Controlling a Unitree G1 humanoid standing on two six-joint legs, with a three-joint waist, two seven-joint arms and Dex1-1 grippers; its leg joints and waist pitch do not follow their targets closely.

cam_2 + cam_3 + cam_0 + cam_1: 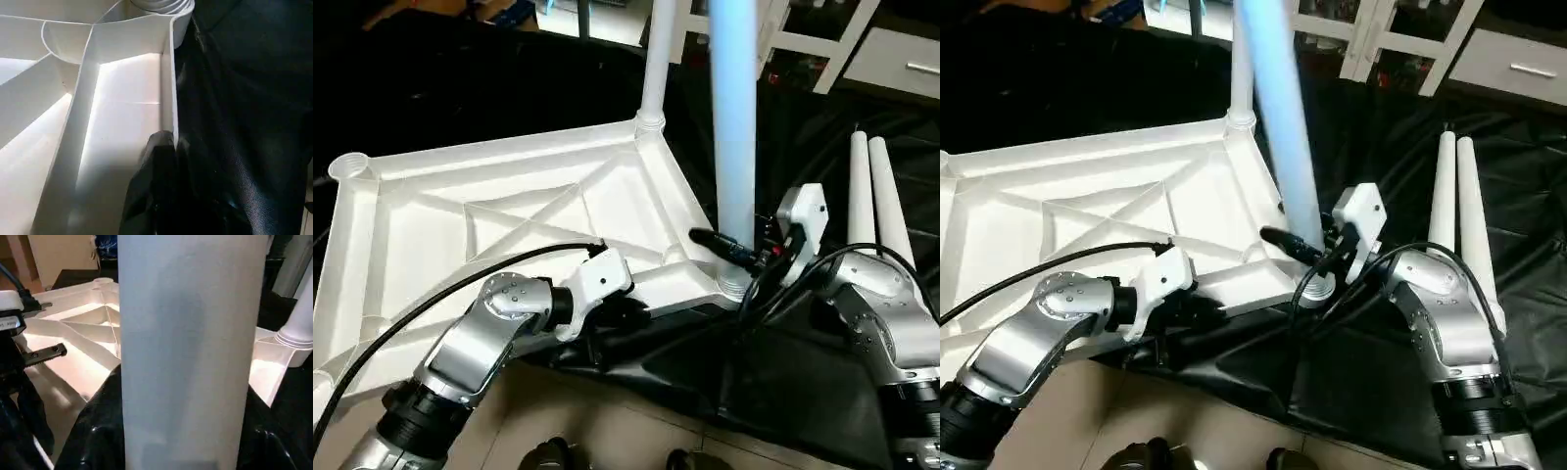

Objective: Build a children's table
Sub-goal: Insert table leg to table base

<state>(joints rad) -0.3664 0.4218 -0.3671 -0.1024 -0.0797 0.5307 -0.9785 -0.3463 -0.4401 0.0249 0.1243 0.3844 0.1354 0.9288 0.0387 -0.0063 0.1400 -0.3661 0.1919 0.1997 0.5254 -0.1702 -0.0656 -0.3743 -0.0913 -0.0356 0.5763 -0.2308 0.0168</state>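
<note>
Two black fingers of the left gripper (625,311) are clamped on the near rim of the tabletop (499,211), pinching the thin wall between them; the left wrist view shows one finger (155,161) pressed against the inner face of that rim. Right gripper (736,250): fingers (717,242) set around the base of an upright tube leg (734,117), closed on it just above the near right corner socket (736,286) where the leg stands. Tabletop: white plastic, lying underside up on the black-draped work table (862,98), X-ribs showing. Second upright leg (656,59): seated in the far corner socket. Empty corner socket (350,166): at the far left. Two loose legs (871,196): lying side by side on the black cloth, just right of the right forearm.
</note>
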